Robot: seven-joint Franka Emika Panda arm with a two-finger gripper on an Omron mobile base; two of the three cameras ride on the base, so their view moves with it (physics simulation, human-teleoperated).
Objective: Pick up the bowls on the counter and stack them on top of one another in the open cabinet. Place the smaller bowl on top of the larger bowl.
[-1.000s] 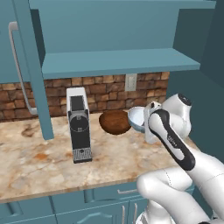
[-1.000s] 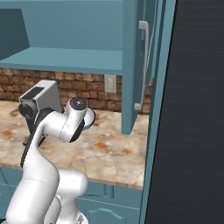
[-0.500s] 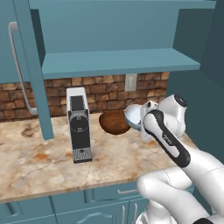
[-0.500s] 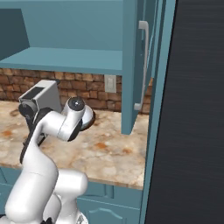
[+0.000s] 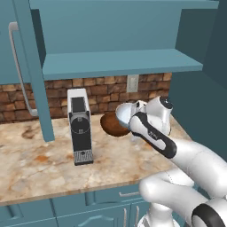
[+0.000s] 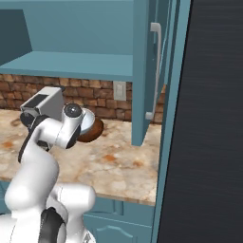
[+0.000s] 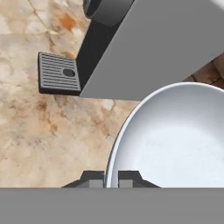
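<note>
Two bowls in play. The smaller bowl (image 7: 175,135), glossy white, is sitting in the hand (image 7: 111,179): the hand view is showing its rim running down between the two dark fingertips (image 7: 92,178), one tip on each side of the wall, so the hand is closing narrowly on the rim. In the left base view the white bowl (image 5: 125,113) is showing tipped on edge at the end of the arm, raised off the surface (image 5: 40,164) and overlapping the upper part of the larger bowl (image 5: 111,126). The brown bowl is resting on the marbled surface near the brick wall (image 5: 102,86), just to the right of the coffee machine (image 5: 80,126). From the right base view the larger bowl (image 6: 93,131) is peeking out behind the wrist, with the white bowl (image 6: 88,119) at its upper edge.

The hand view is looking down past the bowl at the coffee machine's grey body (image 7: 162,43) and its dark slotted drip tray (image 7: 59,74); whether the white bowl is touching the machine cannot be told.

The open cabinet (image 5: 119,62) is hanging above, its teal shelf over the bowls, and its door (image 5: 33,71) with the grey bar handle (image 5: 17,71) is standing open at left.
</note>
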